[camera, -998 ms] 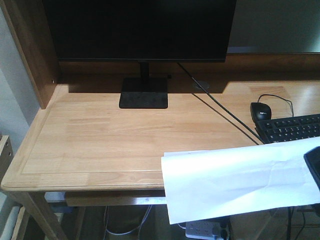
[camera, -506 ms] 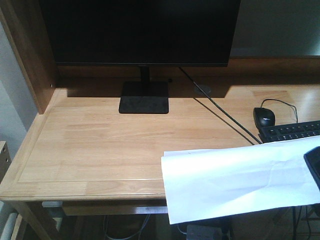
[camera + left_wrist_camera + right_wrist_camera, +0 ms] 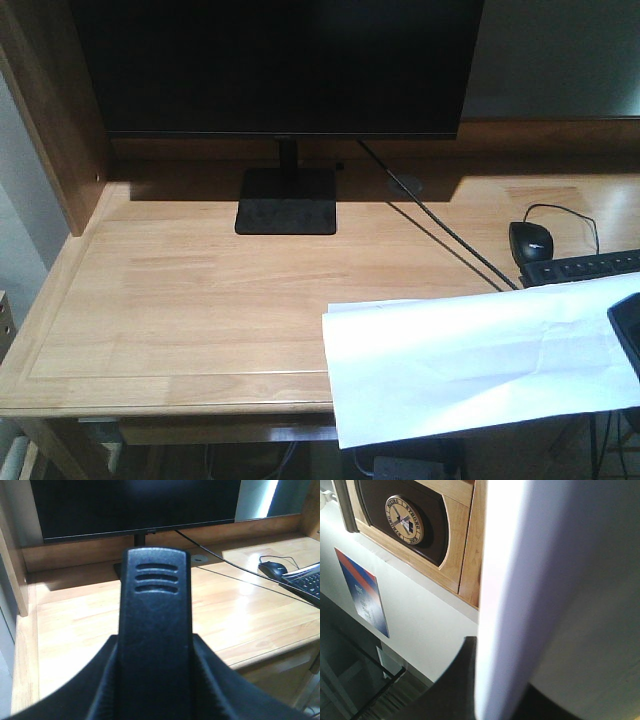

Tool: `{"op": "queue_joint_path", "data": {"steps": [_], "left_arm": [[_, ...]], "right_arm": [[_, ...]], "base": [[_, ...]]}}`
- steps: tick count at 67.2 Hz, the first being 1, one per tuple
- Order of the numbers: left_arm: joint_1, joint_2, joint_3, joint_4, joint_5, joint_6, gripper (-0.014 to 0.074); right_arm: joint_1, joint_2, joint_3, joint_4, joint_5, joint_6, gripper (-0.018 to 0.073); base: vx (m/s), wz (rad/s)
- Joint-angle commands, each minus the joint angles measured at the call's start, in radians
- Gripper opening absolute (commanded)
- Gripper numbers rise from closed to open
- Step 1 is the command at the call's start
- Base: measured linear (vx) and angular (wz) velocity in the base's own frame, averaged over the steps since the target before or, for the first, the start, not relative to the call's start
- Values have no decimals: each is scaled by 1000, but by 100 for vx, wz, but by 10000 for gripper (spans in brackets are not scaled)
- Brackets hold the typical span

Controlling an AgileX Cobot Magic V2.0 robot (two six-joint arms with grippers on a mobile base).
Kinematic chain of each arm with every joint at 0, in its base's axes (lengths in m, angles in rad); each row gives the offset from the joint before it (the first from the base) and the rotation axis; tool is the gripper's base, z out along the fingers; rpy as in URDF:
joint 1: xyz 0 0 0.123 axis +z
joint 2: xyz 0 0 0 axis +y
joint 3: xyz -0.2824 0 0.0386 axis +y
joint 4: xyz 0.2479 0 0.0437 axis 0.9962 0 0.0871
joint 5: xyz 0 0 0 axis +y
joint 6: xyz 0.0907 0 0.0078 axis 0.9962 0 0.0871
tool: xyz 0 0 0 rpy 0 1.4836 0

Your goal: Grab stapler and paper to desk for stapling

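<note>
The black stapler [image 3: 156, 580] stands up between the jaws of my left gripper [image 3: 156, 680], which is shut on it above the desk [image 3: 65, 615]; its orange-red patch is hidden. The left gripper is out of the front view. The white paper [image 3: 470, 365] hangs level in the air over the desk's [image 3: 200, 290] front right edge. My right gripper [image 3: 628, 335] holds it at its right end. In the right wrist view the paper [image 3: 520, 605] runs edge-on between the shut jaws of that gripper [image 3: 505, 697].
A black monitor [image 3: 270, 60] on a flat stand [image 3: 287, 203] fills the back of the desk. A black mouse [image 3: 530, 240] and keyboard [image 3: 590, 268] lie at the right, with a cable [image 3: 440, 235] across. A wooden side panel [image 3: 50, 120] rises at the left.
The front view has moved closer to the desk, whose front edge sits lower in the frame. The paper and right gripper keep the same place in the view.
</note>
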Motion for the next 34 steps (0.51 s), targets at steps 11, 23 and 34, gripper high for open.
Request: {"op": "queue_joint_path", "data": {"steps": [11,23,34], "left_arm": [[-3,13,-29,-2,-116,-1,-6],[-3,13,-29,-2,-116,-1,-6],[-3,13,-29,-2,-116,-1,-6]], "right_arm": [[0,3,23,17,-62,-8,-4],[0,3,23,17,-62,-8,-4],[0,3,23,17,-62,-8,-4]], "base": [[4,0],[3,0],[1,-1]]}}
